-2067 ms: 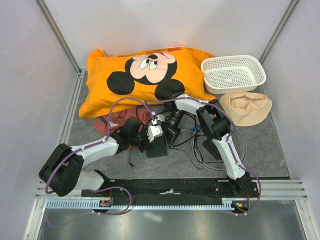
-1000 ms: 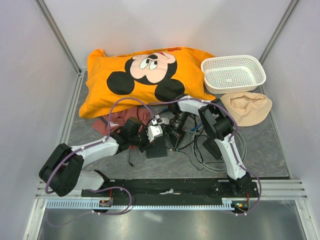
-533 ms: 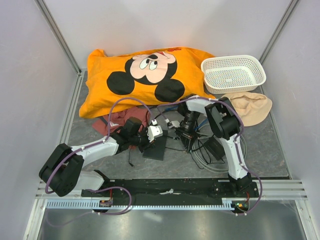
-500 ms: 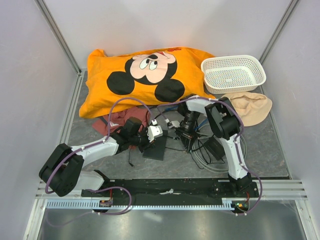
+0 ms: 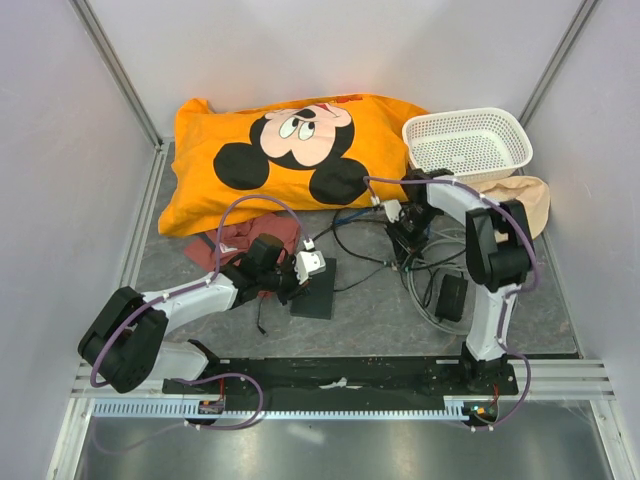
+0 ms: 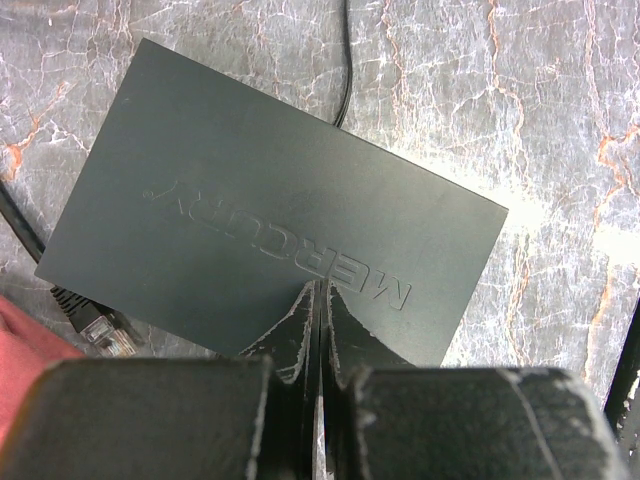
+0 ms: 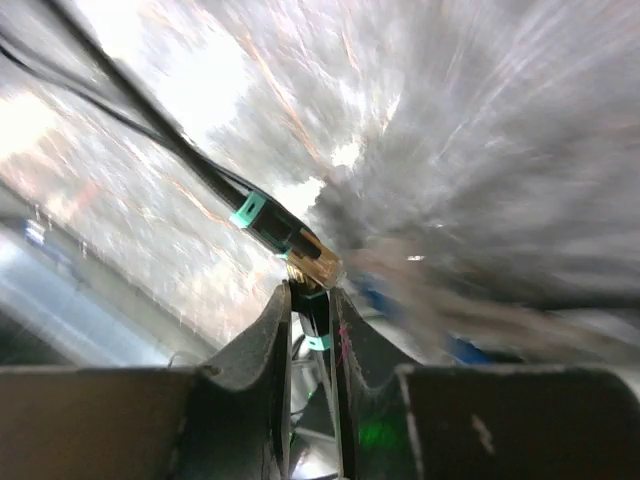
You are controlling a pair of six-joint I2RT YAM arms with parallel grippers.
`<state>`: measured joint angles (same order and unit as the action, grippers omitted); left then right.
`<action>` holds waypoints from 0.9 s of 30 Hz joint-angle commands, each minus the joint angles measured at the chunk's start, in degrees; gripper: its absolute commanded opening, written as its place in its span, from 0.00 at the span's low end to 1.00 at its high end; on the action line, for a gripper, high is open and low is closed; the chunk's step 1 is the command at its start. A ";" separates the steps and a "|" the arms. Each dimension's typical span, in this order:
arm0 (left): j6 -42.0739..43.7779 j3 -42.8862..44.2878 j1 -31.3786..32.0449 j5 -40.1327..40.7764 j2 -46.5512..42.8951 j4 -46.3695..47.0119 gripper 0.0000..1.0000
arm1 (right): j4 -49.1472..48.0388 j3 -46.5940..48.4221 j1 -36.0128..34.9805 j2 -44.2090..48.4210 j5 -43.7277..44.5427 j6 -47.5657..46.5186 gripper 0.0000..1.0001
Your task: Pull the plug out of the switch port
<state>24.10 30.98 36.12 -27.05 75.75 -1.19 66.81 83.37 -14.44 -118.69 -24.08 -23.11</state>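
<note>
The switch [image 6: 230, 190] is a flat dark grey box marked MERCURY, lying on the table; in the top view [image 5: 318, 292] it sits left of centre. Its row of ports is hidden from every view. My left gripper [image 6: 320, 290] is shut, empty, with its tips over the near edge of the box; it also shows in the top view [image 5: 300, 278]. My right gripper [image 7: 310, 292] is shut on the plug [image 7: 312, 262], a clear gold-tipped connector on a black cable with teal bands. In the top view the right gripper [image 5: 406, 237] is well right of the switch, apart from it.
An orange Mickey pillow [image 5: 290, 150] lies at the back, a white basket [image 5: 466, 145] and beige cloth [image 5: 520, 200] at back right. A red cloth [image 5: 245, 240] is beside the left arm. Coiled cables [image 5: 425, 290] and a black adapter brick [image 5: 452, 297] lie right. A loose plug [image 6: 100, 325] lies beside the switch.
My right gripper has pulled away from the switch to the right and back, taking the plug and its cable with it. The switch shifted slightly. The left gripper stays on it.
</note>
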 commanded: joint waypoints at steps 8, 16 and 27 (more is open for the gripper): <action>0.25 -1.01 0.09 2.88 1.42 -2.94 0.02 | -31.81 1.43 -1.73 25.00 5.06 10.10 0.36; 0.69 -0.84 0.09 2.26 1.42 -3.29 0.02 | -37.80 3.90 -1.47 25.09 20.02 16.43 0.52; 2.27 9.16 -2.63 -1.78 -1.47 -7.95 0.38 | -30.35 6.71 17.13 20.53 19.42 20.05 0.98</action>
<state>25.21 32.99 35.33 -27.66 75.75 -5.28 31.59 86.91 -4.58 -95.29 -5.08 -3.27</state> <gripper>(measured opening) 0.197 0.913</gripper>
